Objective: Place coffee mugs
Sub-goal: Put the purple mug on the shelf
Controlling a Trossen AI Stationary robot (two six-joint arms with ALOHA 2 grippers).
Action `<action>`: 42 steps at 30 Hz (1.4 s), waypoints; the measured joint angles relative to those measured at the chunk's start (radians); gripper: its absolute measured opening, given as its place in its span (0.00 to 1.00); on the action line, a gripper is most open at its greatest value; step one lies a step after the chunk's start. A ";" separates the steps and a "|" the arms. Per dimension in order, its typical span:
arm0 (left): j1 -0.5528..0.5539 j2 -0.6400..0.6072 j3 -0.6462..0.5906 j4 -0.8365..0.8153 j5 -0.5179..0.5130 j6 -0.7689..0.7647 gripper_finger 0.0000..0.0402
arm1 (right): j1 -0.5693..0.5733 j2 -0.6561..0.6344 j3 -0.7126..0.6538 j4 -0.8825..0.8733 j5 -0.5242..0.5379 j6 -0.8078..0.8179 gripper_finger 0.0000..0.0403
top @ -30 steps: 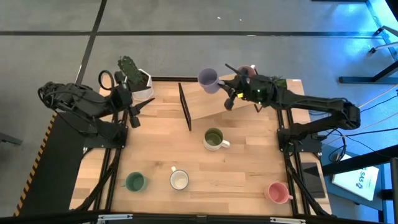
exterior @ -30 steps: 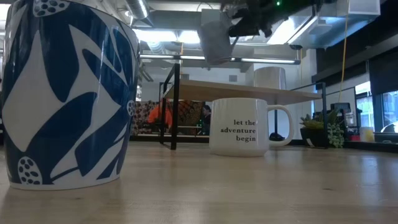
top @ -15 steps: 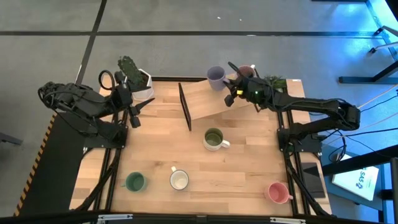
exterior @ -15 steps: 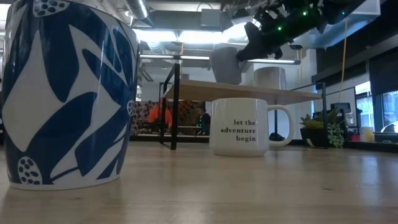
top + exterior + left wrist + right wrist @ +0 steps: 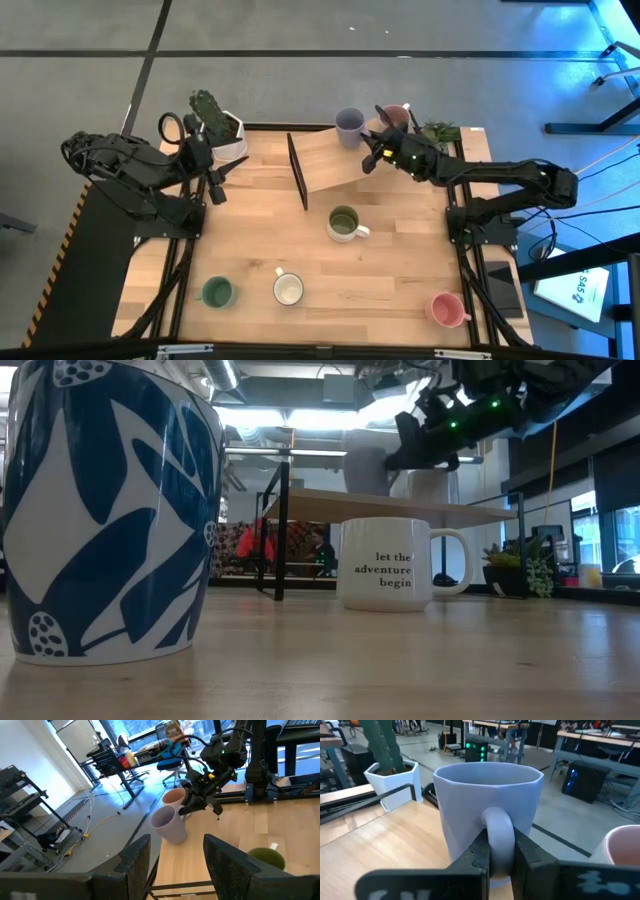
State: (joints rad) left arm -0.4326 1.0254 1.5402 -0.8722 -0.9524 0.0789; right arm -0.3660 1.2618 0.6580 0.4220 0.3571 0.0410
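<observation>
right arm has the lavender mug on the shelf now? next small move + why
Probably open the right gripper and back off. Its fingers pinch the handle of the lavender mug, which appears upright on the raised shelf beside the mauve mug. Contact with the shelf isn't certain, so release gently.

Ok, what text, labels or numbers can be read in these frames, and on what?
"let the adventure begin": on the white mug seen in the low view.
Blue letters on a white sheet beside the table, high view: too small to read.
Nothing else legible.
</observation>
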 joint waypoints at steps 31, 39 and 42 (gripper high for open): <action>0.000 0.000 0.000 0.000 0.000 -0.001 0.44 | 0.000 -0.011 0.002 -0.019 -0.062 -0.023 0.45; 0.000 0.000 0.000 0.000 0.000 0.000 0.44 | 0.003 -0.127 0.002 -0.183 -0.063 -0.018 0.46; 0.000 0.000 0.000 -0.001 0.000 0.001 0.44 | 0.042 -0.144 0.002 -0.186 -0.055 -0.025 0.40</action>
State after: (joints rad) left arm -0.4326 1.0256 1.5402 -0.8730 -0.9524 0.0795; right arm -0.3238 1.1181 0.6598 0.2359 0.3021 0.0164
